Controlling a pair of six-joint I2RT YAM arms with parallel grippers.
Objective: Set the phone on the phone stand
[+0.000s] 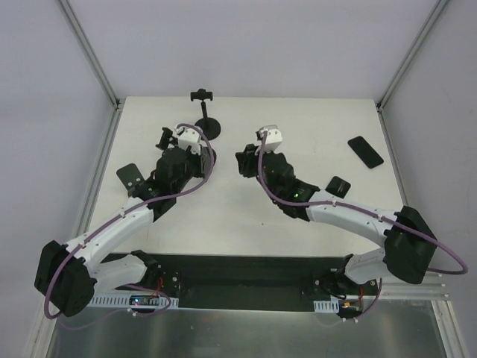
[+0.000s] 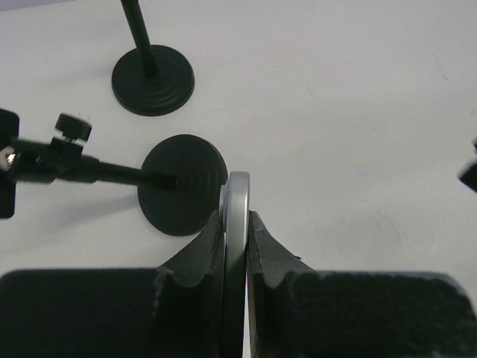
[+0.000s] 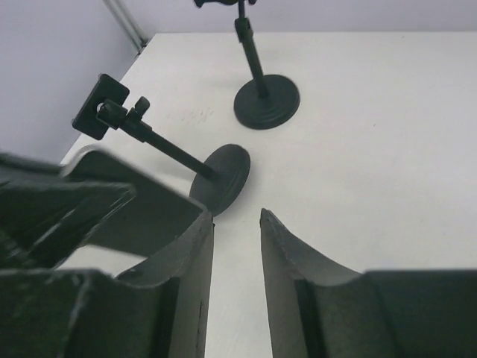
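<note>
My left gripper (image 2: 237,218) is shut on a thin silver-edged phone (image 2: 238,195), seen edge-on and held upright above the table. It sits left of centre in the top view (image 1: 183,148). One black phone stand (image 2: 182,185) lies on its side just ahead and left of the left fingertips, with its clamp (image 2: 30,160) pointing left. A second stand (image 1: 206,112) is upright at the back, its round base (image 2: 153,80) further ahead. My right gripper (image 3: 236,216) is open and empty, beside the left one (image 1: 242,159). It faces both stands (image 3: 223,179).
A black phone (image 1: 365,151) lies flat at the right of the table. Small flat black pieces (image 1: 128,175) lie near each arm (image 1: 339,185). A metal frame and grey walls (image 1: 89,60) enclose the white table (image 1: 298,112).
</note>
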